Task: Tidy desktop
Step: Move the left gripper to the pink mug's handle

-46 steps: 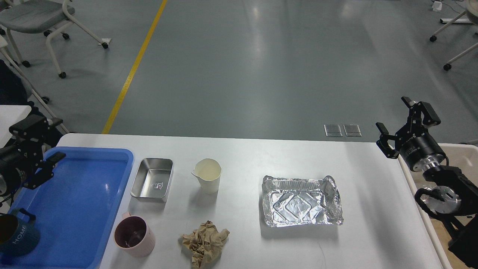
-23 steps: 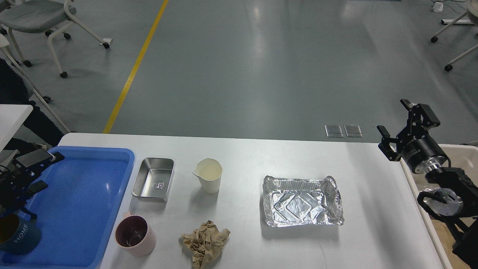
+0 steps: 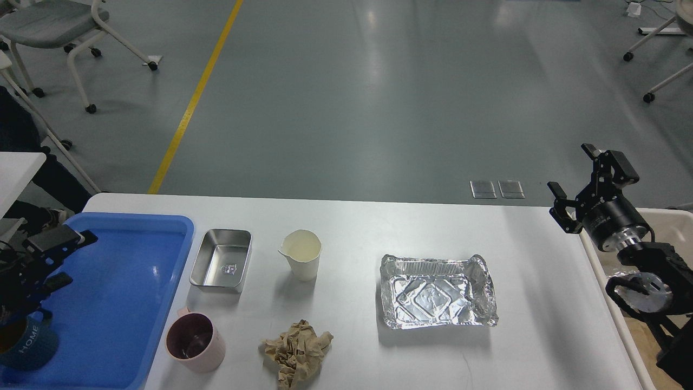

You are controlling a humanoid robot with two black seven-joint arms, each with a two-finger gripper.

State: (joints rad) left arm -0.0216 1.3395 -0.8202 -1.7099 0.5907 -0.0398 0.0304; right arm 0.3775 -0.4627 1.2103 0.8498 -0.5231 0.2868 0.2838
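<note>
Head view: a white desk [image 3: 346, 227] with rounded corners fills the lower half of the frame, with grey floor beyond it. At its left end lies a blue tray [image 3: 130, 281], with a dark blue mug [image 3: 24, 346] marked "HOME" standing in the tray's near left corner. Just right of the tray sits an empty steel box [image 3: 221, 260], and nearer the camera a pink mug [image 3: 196, 342] stands touching or almost touching the tray's edge. A cream paper cup [image 3: 301, 253] stands right of the steel box, a crumpled brown paper ball [image 3: 296, 353] lies on the desk in front of the cup, and a dented foil tray [image 3: 436, 291] rests right of centre. A beige bin [image 3: 663, 219] adjoins the desk's right end. The left gripper [image 3: 57, 260] hangs over the blue tray's left edge, above the dark blue mug, its fingers parted and empty. The right gripper [image 3: 587, 176] is raised above the desk's far right corner, its fingers spread wide and holding nothing.
</note>
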